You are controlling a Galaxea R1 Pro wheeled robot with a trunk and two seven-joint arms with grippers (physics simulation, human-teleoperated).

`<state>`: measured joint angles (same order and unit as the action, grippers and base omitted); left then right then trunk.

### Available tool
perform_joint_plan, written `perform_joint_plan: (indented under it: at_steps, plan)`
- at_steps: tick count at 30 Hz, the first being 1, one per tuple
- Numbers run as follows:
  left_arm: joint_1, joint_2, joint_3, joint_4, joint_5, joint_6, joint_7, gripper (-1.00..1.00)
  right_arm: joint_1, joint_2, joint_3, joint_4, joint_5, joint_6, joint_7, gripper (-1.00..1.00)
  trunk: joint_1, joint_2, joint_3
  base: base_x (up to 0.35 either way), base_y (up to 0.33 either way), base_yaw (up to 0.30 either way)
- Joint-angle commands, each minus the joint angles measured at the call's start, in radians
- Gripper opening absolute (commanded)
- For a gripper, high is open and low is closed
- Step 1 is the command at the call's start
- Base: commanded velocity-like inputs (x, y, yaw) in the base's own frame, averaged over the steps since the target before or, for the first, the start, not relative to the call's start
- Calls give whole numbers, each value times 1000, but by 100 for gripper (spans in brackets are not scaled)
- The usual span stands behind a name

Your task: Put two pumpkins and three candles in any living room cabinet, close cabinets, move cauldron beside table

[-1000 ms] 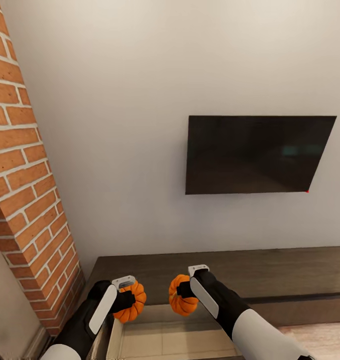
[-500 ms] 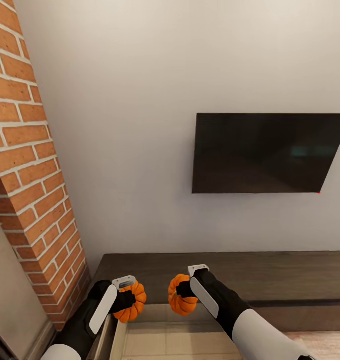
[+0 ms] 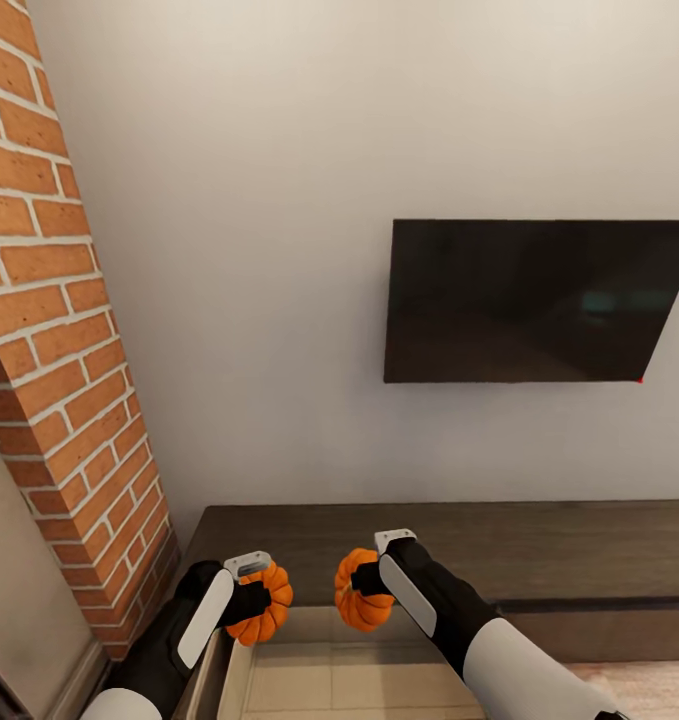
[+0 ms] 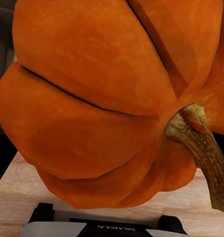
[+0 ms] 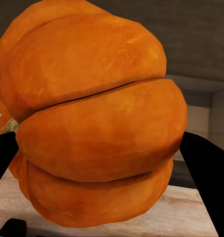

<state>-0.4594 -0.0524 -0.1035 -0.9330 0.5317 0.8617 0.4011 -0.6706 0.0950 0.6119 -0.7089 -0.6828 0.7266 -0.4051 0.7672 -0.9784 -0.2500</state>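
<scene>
My left gripper (image 3: 251,602) is shut on a ribbed orange pumpkin (image 3: 264,612), whose curved brown stem (image 4: 201,148) is close up in the left wrist view. My right gripper (image 3: 364,585) is shut on the other pumpkin (image 3: 355,600), which bulges between the dark fingers (image 5: 205,170) in the right wrist view. Both pumpkins hang over an open drawer (image 3: 329,675) with a pale beige inside, pulled out of the long dark-brown cabinet (image 3: 539,550) along the wall. Candles, cauldron and table are out of view.
A dark flat screen (image 3: 534,300) hangs on the white wall above the cabinet. A red brick column (image 3: 54,330) stands at the left, close to the cabinet's end and my left arm. Pale wood floor (image 3: 649,690) lies at the lower right.
The camera has swung slightly, shifting the brick column right and the screen right and up. Both grippers hold their pumpkins in the same place over the drawer.
</scene>
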Motion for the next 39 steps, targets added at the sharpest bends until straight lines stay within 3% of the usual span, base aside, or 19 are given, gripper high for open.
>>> perform_joint_plan:
  at_steps: [1, 8, 19, 23, 27, 37, 39]
  plan:
    - [-1, 0, -2, -1, 10, 2, 12, -100, -1, -1, 4, -1, -10, 4, -9, -100, 4, -8, -5, 0, 0, 0]
    - [-1, 0, -39, 62, 7, -10, 11, -100, -1, -4, 2, 0, -9, 11, -9, -100, 31, -57, -27, 0, 0, 0]
    - [-1, 1, -65, 210, 6, -196, 10, -100, 5, -12, 2, 2, -9, -45, -11, -100, 73, -134, -61, 0, 0, 0]
    - [-1, 1, -108, 278, 4, -278, 1, -100, 14, -13, 2, 5, -11, -58, -11, -100, 88, -162, -74, 0, 0, 0]
    - [-1, 0, -125, 292, 5, -323, 0, -100, 38, -14, 3, 11, -10, -103, -8, -100, 104, -190, -86, 0, 0, 0]
    - [-1, -13, -168, 298, 6, -355, -1, -100, 74, -13, 3, 28, -5, -152, -8, -100, 142, -260, -117, 0, 0, 0]
    - [-1, -16, -189, 299, 6, -358, -1, -100, 77, -13, 4, 55, -3, -192, -7, -100, 150, -274, -124, 0, 0, 0]
